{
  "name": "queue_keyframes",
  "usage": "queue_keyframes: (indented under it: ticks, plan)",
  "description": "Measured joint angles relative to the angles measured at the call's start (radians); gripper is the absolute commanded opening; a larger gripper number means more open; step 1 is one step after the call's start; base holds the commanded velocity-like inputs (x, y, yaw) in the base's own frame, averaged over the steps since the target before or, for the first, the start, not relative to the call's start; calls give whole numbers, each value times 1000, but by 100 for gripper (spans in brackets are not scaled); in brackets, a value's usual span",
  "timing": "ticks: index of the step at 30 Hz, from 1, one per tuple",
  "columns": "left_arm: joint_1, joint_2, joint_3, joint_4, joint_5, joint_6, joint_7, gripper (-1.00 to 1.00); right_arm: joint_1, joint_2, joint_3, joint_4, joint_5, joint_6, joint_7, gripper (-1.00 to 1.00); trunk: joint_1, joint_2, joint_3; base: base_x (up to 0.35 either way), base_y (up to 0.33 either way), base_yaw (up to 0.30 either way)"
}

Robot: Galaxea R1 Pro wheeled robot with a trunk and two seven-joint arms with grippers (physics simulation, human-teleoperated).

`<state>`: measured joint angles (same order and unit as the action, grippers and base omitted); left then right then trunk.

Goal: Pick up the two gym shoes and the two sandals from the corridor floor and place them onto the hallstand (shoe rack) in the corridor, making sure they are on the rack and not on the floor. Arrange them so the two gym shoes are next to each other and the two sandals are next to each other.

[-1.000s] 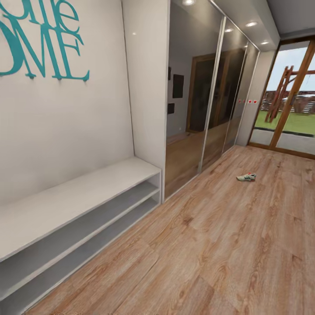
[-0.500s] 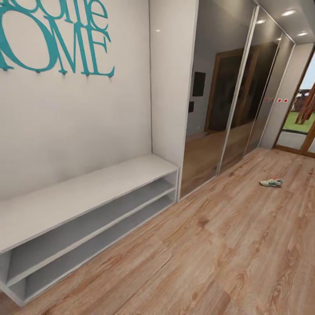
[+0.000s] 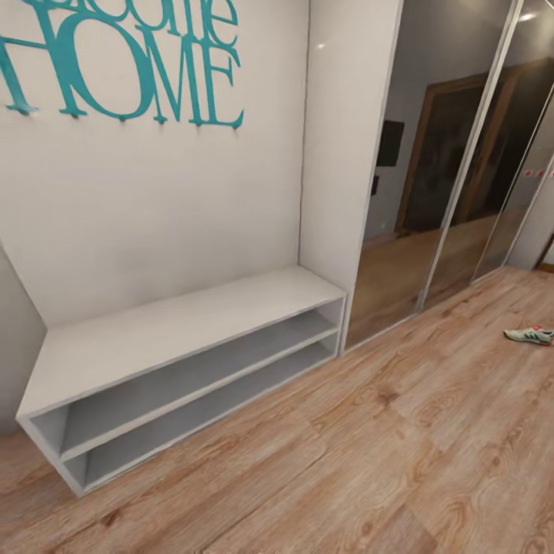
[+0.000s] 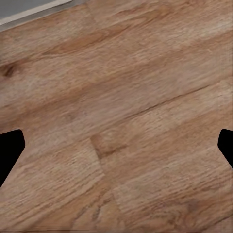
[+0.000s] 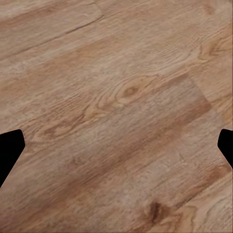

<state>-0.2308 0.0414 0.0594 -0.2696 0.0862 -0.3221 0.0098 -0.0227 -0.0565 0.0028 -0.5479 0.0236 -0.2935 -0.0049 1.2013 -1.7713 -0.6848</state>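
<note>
Corridor survey: hallstand (image 3: pixel 185 327) bare, 1 gym shoe (image 3: pixel 529 335) lying on the corridor floor (image 3: pixel 369 462).

In the head view the hallstand sits at 9 o'clock under the teal HOME lettering (image 3: pixel 131 73), and its top and both of its 2 open shelves hold nothing. The gym shoe lies at 3 o'clock near the mirrored wardrobe doors (image 3: pixel 454 177), well apart from the rack. The left gripper (image 4: pixel 116 150) and right gripper (image 5: pixel 116 150) both hang with fingers spread wide over bare planks, gripping nothing. Likely risks: the shoe sits at the frame's edge, so further turning could lose it from sight, and a long carry back invites a drop.
</note>
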Motion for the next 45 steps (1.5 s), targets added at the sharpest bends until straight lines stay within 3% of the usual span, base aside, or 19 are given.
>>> queue_keyframes:
  ticks: [45]
  plan:
    - [0, 0, 0, 0, 0, 0, 0, 100, 0, 2, 0, 1, 0, 0, 0, 100, 173, -315, -159, 0, 0, 274]
